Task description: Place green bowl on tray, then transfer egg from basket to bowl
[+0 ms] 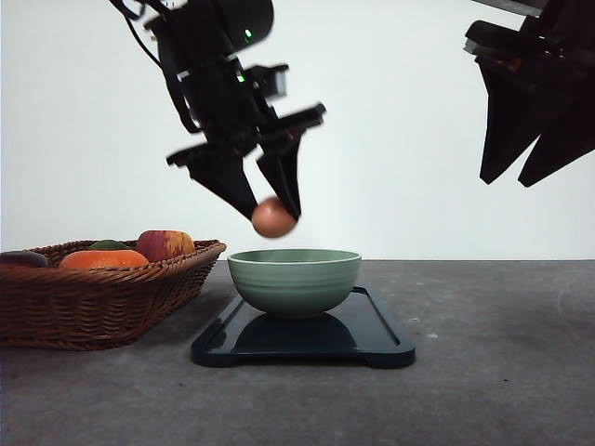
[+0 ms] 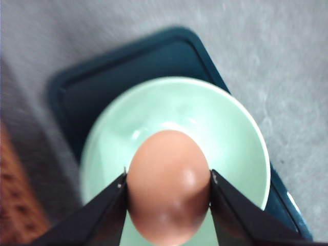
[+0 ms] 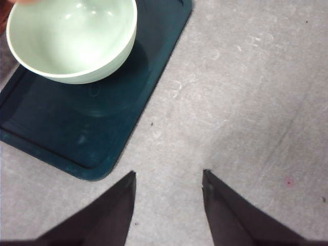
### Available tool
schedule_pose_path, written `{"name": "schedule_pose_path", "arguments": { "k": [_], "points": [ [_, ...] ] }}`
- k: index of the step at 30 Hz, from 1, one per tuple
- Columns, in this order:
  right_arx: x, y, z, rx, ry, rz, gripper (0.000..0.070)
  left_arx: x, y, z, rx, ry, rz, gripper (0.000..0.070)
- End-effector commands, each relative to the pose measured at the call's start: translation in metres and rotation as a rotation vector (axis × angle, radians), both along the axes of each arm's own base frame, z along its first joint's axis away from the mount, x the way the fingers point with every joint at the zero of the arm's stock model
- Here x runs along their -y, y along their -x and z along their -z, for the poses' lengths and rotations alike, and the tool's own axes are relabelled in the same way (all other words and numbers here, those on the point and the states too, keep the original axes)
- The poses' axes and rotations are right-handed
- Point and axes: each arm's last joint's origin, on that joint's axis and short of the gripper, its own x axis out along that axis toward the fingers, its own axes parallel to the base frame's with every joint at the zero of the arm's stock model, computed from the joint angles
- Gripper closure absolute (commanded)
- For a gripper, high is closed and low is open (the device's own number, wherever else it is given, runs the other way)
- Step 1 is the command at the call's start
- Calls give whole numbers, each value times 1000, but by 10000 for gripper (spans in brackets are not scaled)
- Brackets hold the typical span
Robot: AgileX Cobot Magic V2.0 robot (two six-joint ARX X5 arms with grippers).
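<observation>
Currently, step in hand: second half of the task, egg transfer. I judge the bowl placement done, since the bowl already sits on the tray.

Desk (image 1: pixel 493 372): grey, matte surface; it carries the basket and the tray.

Basket (image 1: pixel 102 302): brown wicker, on the desk to the left of the tray, close to it but I cannot tell whether they touch. An apple (image 1: pixel 165 244) and an orange fruit (image 1: pixel 102 259) lie in it.

Tray (image 1: pixel 372 346): dark, glossy, flat on the desk at centre. Its near corner shows in the right wrist view (image 3: pixel 82 154).

Green bowl (image 1: pixel 294 281): upright on the tray, toward its left half, nothing inside as far as I can see from the left wrist view (image 2: pixel 225 128).

Left end effector (image 1: pixel 275 212): raised above the bowl, fingers narrowed onto the egg, one pad on each side; a pad (image 2: pixel 110 205) touches the shell.

Right end effector (image 1: pixel 525 177): lifted high at the right, well apart from the tray, fingers parted and carrying nothing. In its wrist view (image 3: pixel 169 177) bare desk shows between the fingers.

Egg (image 1: pixel 273 217): pinched at the left fingertips, in the air above the bowl, just left of its centre, apart from the bowl. In the left wrist view (image 2: pixel 168 184) it hangs over the bowl's interior.

Next move, my judgement: shift slightly right toward the bowl's centre, lower until the egg is near the bottom, then open gently. Dropping from this height risks cracking the shell.
</observation>
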Motion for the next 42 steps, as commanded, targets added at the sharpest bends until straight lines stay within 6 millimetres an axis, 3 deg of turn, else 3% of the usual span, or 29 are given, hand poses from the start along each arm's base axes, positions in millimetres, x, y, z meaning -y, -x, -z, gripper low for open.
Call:
{"name": "schedule_pose_path", "arguments": {
  "k": [1,18,42],
  "points": [
    [-2,-1,0,-5,-6,3,444,12,-4,4,13,7,26,508],
    [-1,0,1,-18,2,3,444,30,-16,50,-31,-31,42,508],
    [0,2,3,-44,17,3,444,33,-20,62,-23,-45,31,481]
  ]
}}
